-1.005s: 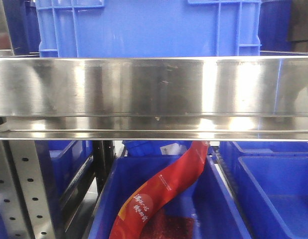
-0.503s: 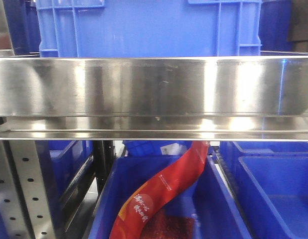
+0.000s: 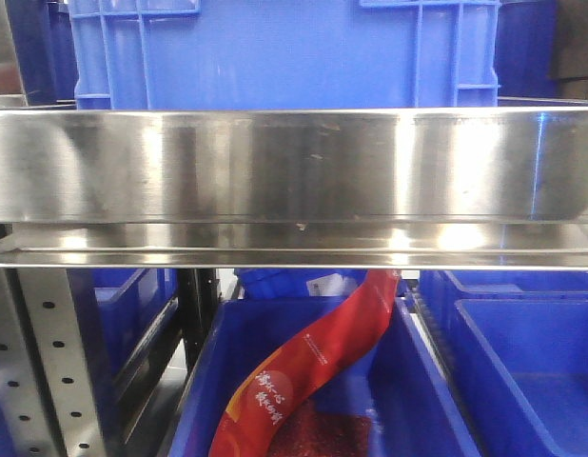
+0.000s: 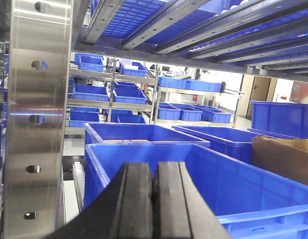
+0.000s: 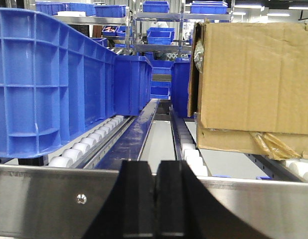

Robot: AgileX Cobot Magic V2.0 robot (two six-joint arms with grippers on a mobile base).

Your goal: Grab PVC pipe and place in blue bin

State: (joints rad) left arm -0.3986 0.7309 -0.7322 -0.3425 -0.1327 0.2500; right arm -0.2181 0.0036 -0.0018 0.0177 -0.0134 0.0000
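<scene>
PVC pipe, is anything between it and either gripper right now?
Cannot tell: no PVC pipe shows in any view. The left gripper is shut, facing a blue bin. The right gripper is shut behind a steel rail, with a cardboard box ahead.

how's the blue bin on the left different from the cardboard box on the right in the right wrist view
The blue bin is moulded plastic with ribbed walls; the cardboard box is plain brown board, creased. The bin sits on white rollers; the box rests on a flatter, torn piece of cardboard. Both stand on the roller rack, one on each side of its centre rail.
</scene>
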